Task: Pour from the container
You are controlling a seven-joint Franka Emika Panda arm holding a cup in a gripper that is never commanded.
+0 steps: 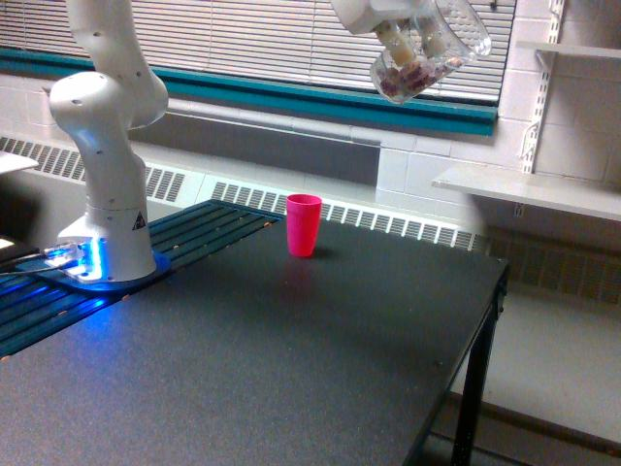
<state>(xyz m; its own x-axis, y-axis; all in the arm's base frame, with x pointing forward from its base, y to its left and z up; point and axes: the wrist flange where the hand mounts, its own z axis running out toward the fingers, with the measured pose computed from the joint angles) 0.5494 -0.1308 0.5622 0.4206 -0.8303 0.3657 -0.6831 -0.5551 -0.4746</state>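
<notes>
The dark counter point(291, 359) carries a pink cup point(304, 224), standing upright well below the fingers point(406, 44) and toward the exterior view's left of them. High above, the fingers are clamped on the container point(427, 58), tilted, reddish-brown bits inside it.

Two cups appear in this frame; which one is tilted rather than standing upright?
The clear plastic cup in the gripper, held high and tipped, reddish-brown bits inside. The pink cup stands upright on the table.
</notes>
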